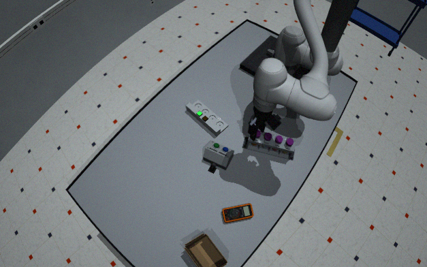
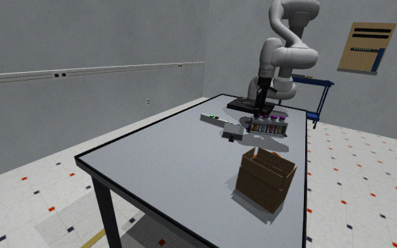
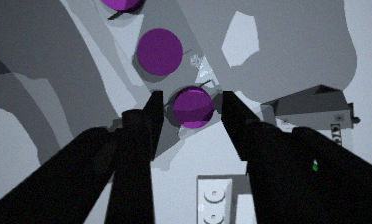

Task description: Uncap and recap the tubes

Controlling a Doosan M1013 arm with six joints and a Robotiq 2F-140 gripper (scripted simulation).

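The decapping rack [image 1: 270, 146] holds four tubes, each with a purple cap on. My gripper [image 1: 256, 131] points down over the end cap [image 1: 258, 133] nearest the key housing [image 1: 218, 154]. In the wrist view the fingers stand on either side of this cap [image 3: 193, 107] with a small gap on each side, so the gripper is open and holds nothing. The neighbouring cap [image 3: 159, 51] lies just beyond. The cap tray [image 1: 207, 117] has its green lamp [image 1: 199, 113] lit, and its nests look empty. The housing carries the green key [image 1: 216, 145] and the blue key [image 1: 225, 148].
An orange multimeter [image 1: 238, 213] lies toward the table's near end, and an open cardboard box [image 1: 205, 251] stands at that end. The arm's dark base plate [image 1: 257, 56] is behind the rack. A blue trolley [image 2: 313, 85] stands off the table.
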